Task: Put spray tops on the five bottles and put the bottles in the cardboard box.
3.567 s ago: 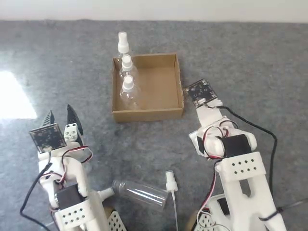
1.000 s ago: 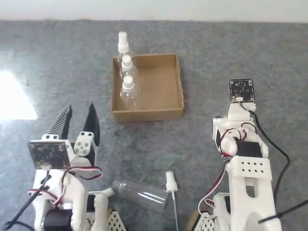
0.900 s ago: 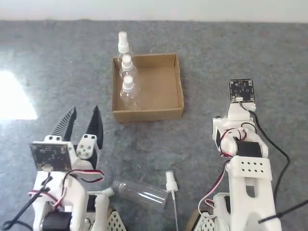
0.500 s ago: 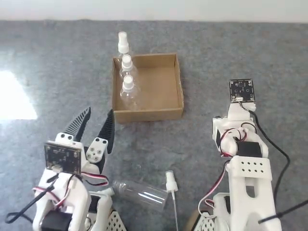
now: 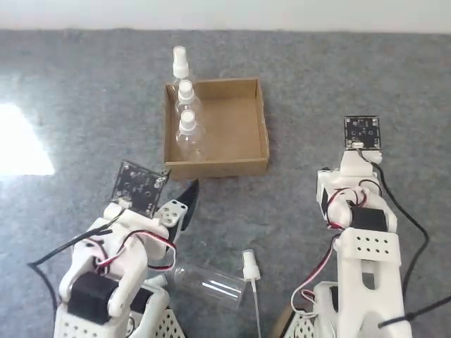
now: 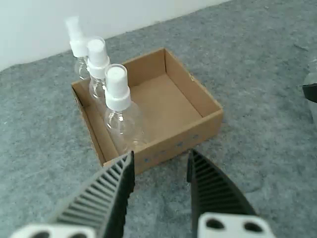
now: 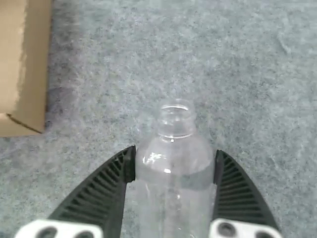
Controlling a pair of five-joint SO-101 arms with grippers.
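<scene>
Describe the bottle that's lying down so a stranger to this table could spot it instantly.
From the cardboard box, come straight toward the near edge of the table. The clear bottle there lies on its side, uncapped, beside a loose spray top. The bottles at the box stand upright with tops on.

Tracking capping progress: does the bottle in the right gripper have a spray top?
No, the bottle in the right gripper shows a bare open neck.
</scene>
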